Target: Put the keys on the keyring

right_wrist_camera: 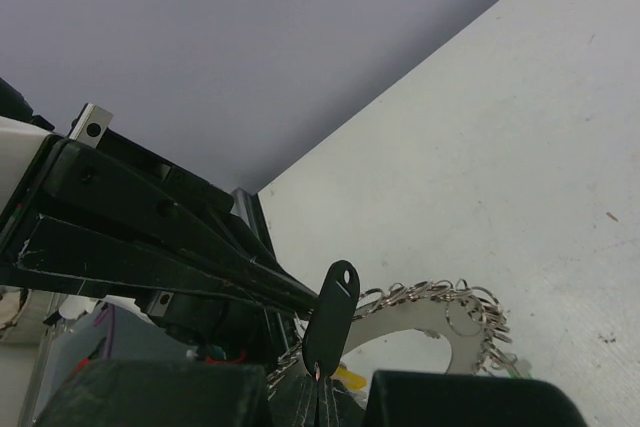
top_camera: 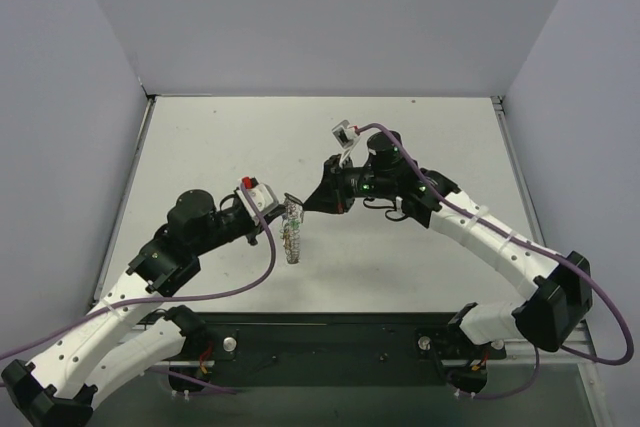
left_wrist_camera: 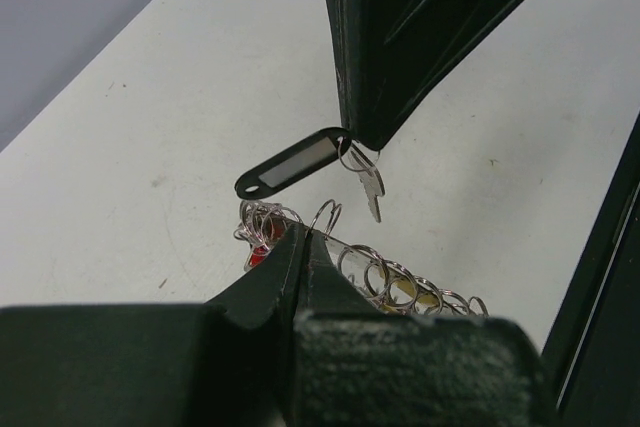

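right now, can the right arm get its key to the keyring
Probably yes: the right claw, shut on the black key tag, sits close to the keyring in the left claw, nothing between them.

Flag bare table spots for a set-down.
Free: table strip along the back wall; near patch between left arm and right arm. Crowded: centre, where left pincer grips the keyring and right pincer holds a black-tagged key.

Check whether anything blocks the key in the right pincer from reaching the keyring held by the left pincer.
Nothing visible does. The key hangs with its black tag from the shut right pincer, close to the keyring clamped in the left pincer, with only open air between them.
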You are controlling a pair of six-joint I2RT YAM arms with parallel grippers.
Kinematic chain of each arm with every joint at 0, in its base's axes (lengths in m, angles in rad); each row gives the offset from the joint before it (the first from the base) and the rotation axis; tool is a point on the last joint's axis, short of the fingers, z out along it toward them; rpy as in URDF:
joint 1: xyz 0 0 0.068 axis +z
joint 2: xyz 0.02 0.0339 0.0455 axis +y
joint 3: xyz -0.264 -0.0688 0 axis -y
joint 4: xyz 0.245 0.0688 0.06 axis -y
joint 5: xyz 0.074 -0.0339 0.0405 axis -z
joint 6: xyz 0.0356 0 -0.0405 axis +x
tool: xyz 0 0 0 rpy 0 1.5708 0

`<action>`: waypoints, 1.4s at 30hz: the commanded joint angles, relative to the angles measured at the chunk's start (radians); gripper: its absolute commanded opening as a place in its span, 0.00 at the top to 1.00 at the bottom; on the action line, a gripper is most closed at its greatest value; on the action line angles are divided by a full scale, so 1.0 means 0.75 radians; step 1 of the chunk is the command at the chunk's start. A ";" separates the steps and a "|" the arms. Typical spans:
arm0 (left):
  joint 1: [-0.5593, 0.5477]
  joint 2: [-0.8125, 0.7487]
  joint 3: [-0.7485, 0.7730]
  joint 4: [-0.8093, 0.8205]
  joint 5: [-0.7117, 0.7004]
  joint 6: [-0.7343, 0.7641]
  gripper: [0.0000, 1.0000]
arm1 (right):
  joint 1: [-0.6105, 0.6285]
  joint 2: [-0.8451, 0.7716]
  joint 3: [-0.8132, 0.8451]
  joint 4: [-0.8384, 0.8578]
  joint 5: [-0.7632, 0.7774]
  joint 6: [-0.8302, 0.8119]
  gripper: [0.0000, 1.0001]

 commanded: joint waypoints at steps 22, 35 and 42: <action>-0.010 -0.027 0.086 0.092 -0.084 -0.027 1.00 | 0.065 0.093 0.048 0.236 0.020 0.129 1.00; -0.010 -0.052 0.080 0.103 -0.080 -0.033 1.00 | 0.065 0.101 0.046 0.214 0.071 0.123 1.00; -0.010 -0.082 0.072 0.119 -0.068 -0.041 1.00 | 0.063 0.101 0.040 0.196 0.104 0.111 1.00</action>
